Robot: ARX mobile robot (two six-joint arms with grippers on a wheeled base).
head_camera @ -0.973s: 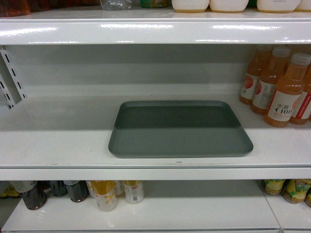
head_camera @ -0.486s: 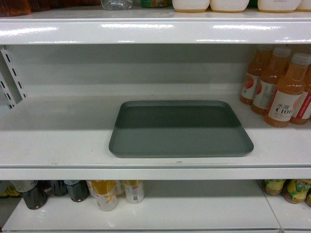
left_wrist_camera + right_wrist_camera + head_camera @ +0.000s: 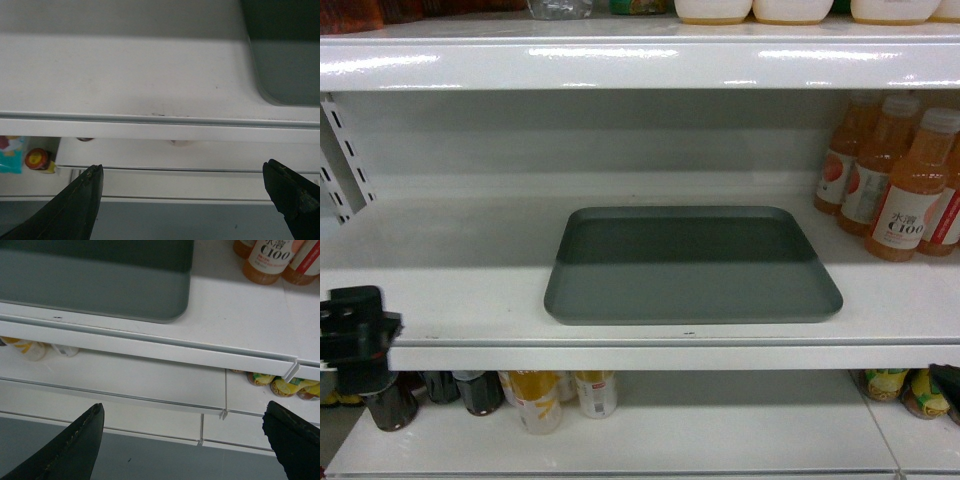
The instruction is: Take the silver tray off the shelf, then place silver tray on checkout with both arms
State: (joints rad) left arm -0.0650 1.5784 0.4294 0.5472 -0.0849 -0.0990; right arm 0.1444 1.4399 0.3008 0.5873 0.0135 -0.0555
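— Left gripper [image 3: 187, 200] first: what do you see from where you stand?

— Its 2 black fingers [image 3: 75, 207] are spread wide with nothing between them, pointing at the front edge of the shelf [image 3: 450, 290], below the board's lip. In the head view the left arm [image 3: 355, 335] shows only as a black block at the left edge, level with that shelf front.

— And the right gripper [image 3: 187, 440]?

— Spread apart too and holding nothing, its fingers [image 3: 70, 450] low in front of the shelf edge. In the head view only a dark sliver of it shows at the lower right corner.

— Where is the silver tray [image 3: 692, 265]?

— Flat on the shelf, a little right of the middle, its front rim close to the board's front edge. Neither gripper touches it. The left wrist view catches its front-left corner [image 3: 285, 55] at upper right; the right wrist view shows its front-right corner [image 3: 100, 280] at upper left.

— Anything beside it?

— Orange drink bottles [image 3: 895, 185] stand at the right end of the same shelf, apart from the tray. More bottles [image 3: 535, 400] sit on the lower shelf.
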